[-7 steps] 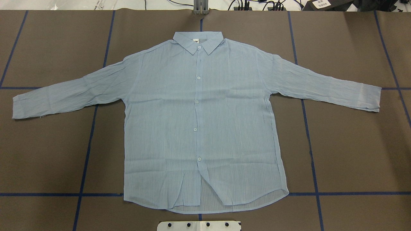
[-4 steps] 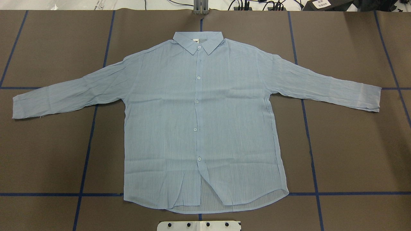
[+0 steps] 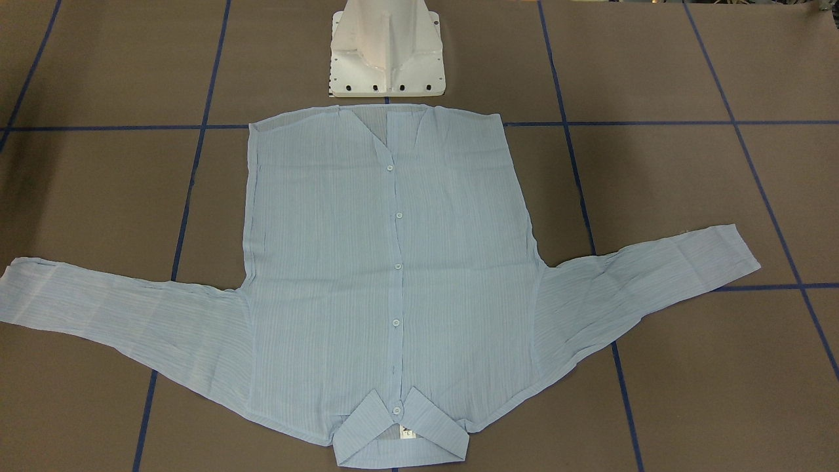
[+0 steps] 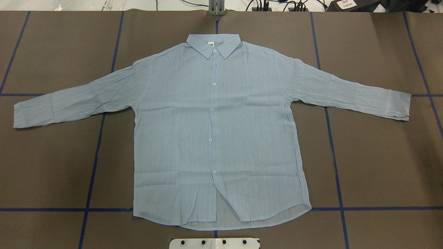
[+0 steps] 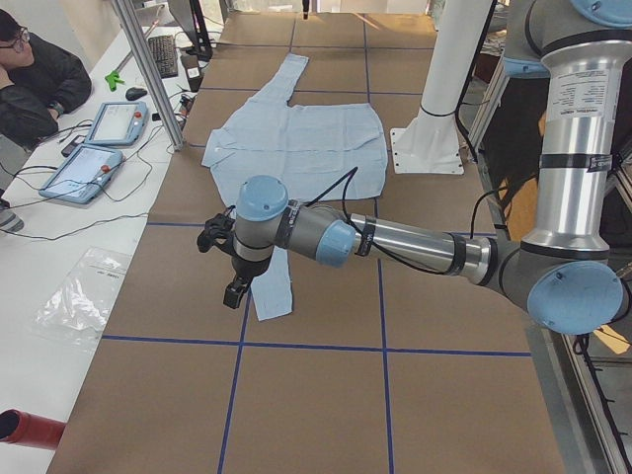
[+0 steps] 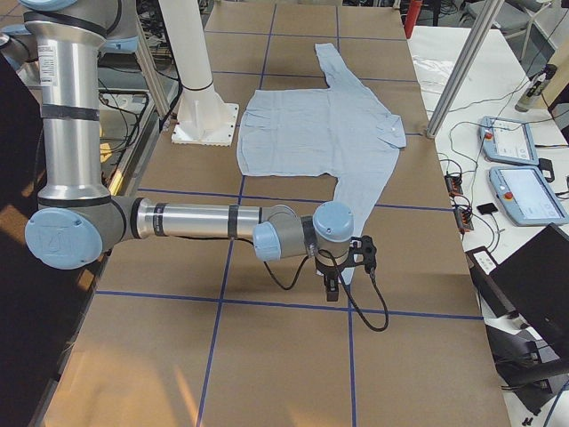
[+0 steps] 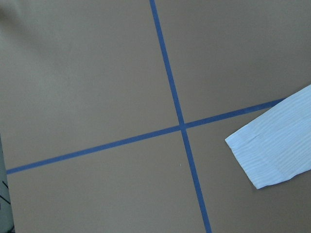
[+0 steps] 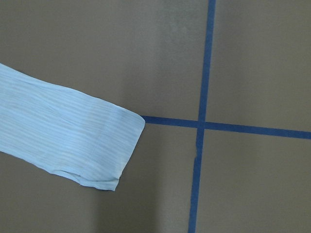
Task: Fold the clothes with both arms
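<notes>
**Thin cuffs, off-centre claws: where the first pinch may fail**

Nearest the robot, the shirt [image 4: 214, 131] lies flat and front-up on the brown surface [image 4: 380, 166]. Its hem [image 4: 221, 224] is at 6 o'clock, just short of the white pedestal [image 3: 387, 52]. Below the lowest button the front panels part and the back layer shows. I judge that any fold dragging this edge could pull that gap wider.

Further out, the sleeves spread toward 9 and 3 o'clock. The left claw [image 5: 234, 291] hangs over the surface close to the left cuff [image 7: 277, 150], and the right claw [image 6: 331, 289] close to the right cuff [image 8: 107, 150]. Only the side views show them, so I cannot tell whether either is apart or together.

Each wrist view has its cuff toward the frame's edge, not centred. A straight descent might therefore meet bare surface or catch one layer only. The cloth looks thin and crinkled, so a shallow pinch may slip on the lift. Unequal pulls from the two arms would skew the body.

Farthest off, at 12 o'clock, the collar [image 4: 213, 44] lies neat. A hard sleeve tug could drag it crooked.
</notes>
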Robot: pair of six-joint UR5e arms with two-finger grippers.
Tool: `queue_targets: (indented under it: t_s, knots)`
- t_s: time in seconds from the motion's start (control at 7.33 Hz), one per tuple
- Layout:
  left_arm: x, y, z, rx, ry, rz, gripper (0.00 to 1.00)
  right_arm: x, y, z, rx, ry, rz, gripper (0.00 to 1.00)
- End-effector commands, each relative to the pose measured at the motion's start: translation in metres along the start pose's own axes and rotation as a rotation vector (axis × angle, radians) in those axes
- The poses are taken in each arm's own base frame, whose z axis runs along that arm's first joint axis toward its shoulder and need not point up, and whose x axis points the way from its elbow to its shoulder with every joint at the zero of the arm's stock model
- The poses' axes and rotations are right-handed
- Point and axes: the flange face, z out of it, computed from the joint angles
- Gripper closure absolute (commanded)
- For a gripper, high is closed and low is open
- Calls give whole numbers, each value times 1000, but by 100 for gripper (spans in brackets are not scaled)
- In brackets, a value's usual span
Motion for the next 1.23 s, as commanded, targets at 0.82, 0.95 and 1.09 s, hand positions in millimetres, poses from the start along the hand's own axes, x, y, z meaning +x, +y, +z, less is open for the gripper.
queue_targets:
  t_s: [0.82, 0.95, 1.09]
  knots:
    - [-17, 11, 24, 76, 15, -96, 0, -67, -18, 99, 38, -2, -15, 0]
    - [-16, 11, 22, 93, 15, -89, 0, -71, -26, 104, 44, 16, 16, 0]
    - [-15, 9, 21, 96, 15, -86, 0, -64, -26, 121, 26, 25, 19, 2]
